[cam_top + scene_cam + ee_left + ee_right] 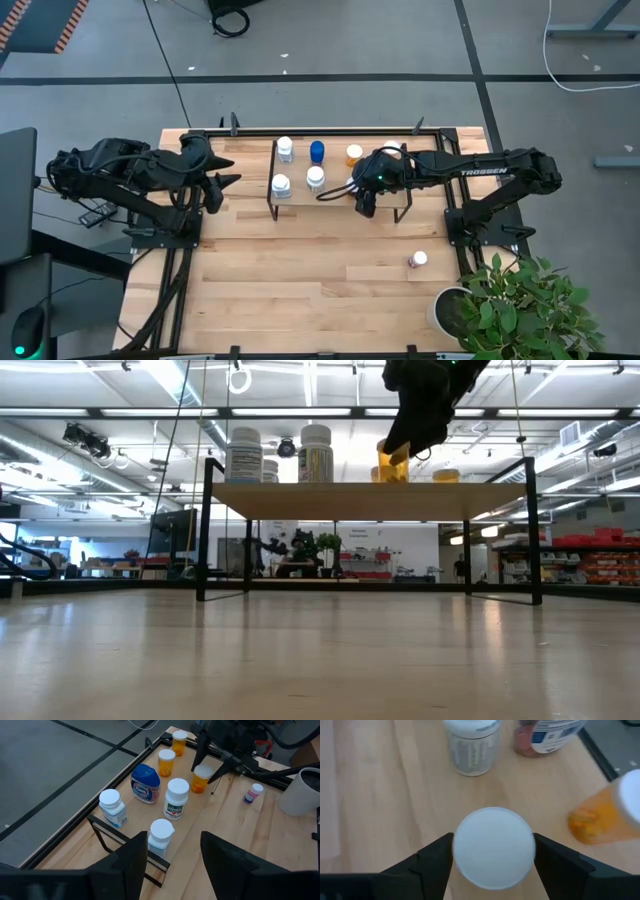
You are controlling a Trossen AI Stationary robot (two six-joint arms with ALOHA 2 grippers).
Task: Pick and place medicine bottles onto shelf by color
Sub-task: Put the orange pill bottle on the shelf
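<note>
While the left arm waits at the wooden surface's [300, 290] left edge, its end effector [222, 186] spread open and empty, the right end effector [362, 200] is over the low light-wood shelf on black metal legs [340, 205], fingers opening around a white-capped orange pill bottle [201, 778]. On the shelf stand three white bottles [315, 177], an all-blue bottle [317, 151] and two more orange bottles [166, 762] toward its right end. One small pinkish-purple bottle with a white cap [417, 260] sits on the surface, well apart, near a white pot [447, 308].
</note>
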